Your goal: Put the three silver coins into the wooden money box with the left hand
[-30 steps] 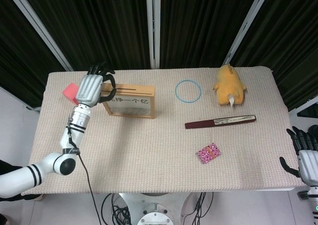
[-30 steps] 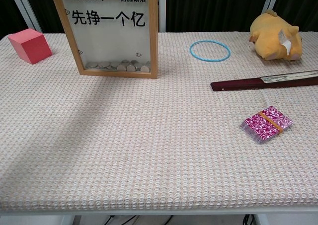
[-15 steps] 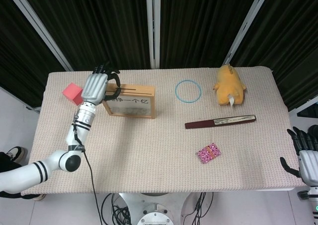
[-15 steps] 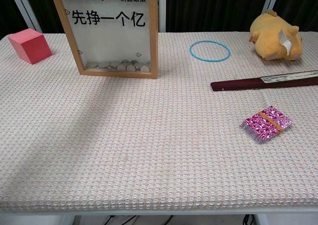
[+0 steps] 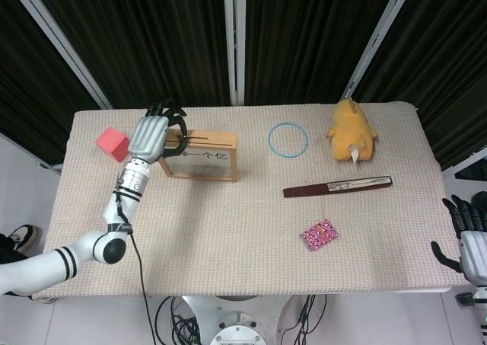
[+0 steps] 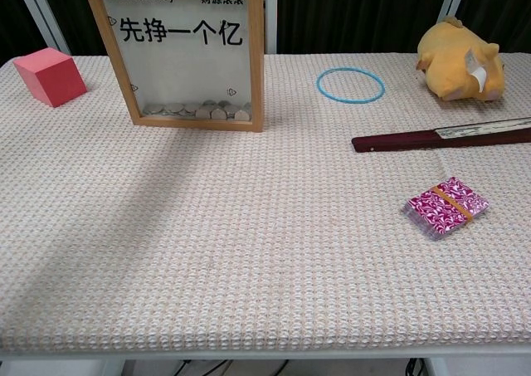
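The wooden money box [image 5: 202, 157] stands upright at the back left of the table, its top slot [image 5: 209, 135] running left to right. Through its clear front [image 6: 184, 56] several silver coins [image 6: 196, 109] lie along the bottom. My left hand [image 5: 152, 132] hovers over the left end of the box top, dark fingers [image 5: 176, 123] curled down toward the slot. Any coin in them is too small to see. No loose coin shows on the cloth. My right hand [image 5: 471, 241] hangs past the table's near right corner, fingers apart, holding nothing. The chest view shows only a bit of my left hand, at the top edge.
A pink cube [image 5: 111, 143] sits left of the box. A blue ring [image 5: 288, 139] and a yellow plush toy [image 5: 351, 130] lie at the back right. A dark folded fan [image 5: 337, 185] and a pink card pack [image 5: 319, 234] lie right of centre.
My left hand has moved right, from over the pink cube to the left end of the box top. The cube now shows fully. My right hand has stayed put.
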You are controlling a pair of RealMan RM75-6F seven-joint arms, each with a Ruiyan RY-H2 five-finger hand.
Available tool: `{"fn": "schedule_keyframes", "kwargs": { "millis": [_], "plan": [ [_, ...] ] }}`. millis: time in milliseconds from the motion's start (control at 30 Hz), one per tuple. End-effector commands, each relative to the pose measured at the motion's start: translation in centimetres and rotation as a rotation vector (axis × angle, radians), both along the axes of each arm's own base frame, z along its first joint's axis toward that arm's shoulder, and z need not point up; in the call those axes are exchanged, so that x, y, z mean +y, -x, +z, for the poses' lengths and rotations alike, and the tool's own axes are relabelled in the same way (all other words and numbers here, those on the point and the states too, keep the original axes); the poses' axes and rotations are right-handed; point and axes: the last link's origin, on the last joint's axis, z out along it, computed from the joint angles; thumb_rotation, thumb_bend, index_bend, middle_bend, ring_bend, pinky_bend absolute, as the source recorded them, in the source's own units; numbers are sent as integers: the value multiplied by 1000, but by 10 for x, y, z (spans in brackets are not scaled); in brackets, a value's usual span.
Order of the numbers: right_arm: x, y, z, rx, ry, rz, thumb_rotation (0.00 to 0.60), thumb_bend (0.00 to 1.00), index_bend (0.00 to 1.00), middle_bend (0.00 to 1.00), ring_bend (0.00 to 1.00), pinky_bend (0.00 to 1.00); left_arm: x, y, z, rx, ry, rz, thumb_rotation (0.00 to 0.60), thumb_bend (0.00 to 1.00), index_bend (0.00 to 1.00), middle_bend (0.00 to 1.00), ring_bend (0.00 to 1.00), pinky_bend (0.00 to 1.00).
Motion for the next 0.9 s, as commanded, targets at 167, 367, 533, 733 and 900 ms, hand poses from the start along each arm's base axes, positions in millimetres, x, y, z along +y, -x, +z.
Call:
{"fn": "schedule_keyframes", "kwargs": {
  "millis": [167,367,533,733,900],
  "plan": [
    [0,0,1,1,1,0,600,288,0,0,0,0,-2,0,6,-21,-50,-32,600,282,140,243,36,20],
    [-2,0,-1,-1,-9,5,600,288,0,0,0,0,-36,8,31,39,-228,-106,600,248,157,243,39,64],
    [-3,0,-4,-3,-25,9,600,288,0,0,0,0,-110,52,51,104,-207,-130,600,240,215,239,50,99],
    [-3,-2,-9,8,-44,21,600,287,0,0,0,0,-190,125,66,244,-145,-50,600,239,174,142,15,84],
    [-3,-5,-12,47,-30,48,600,287,0,0,0,0,-228,186,67,344,-95,119,600,231,112,60,0,65]
  ]
}}
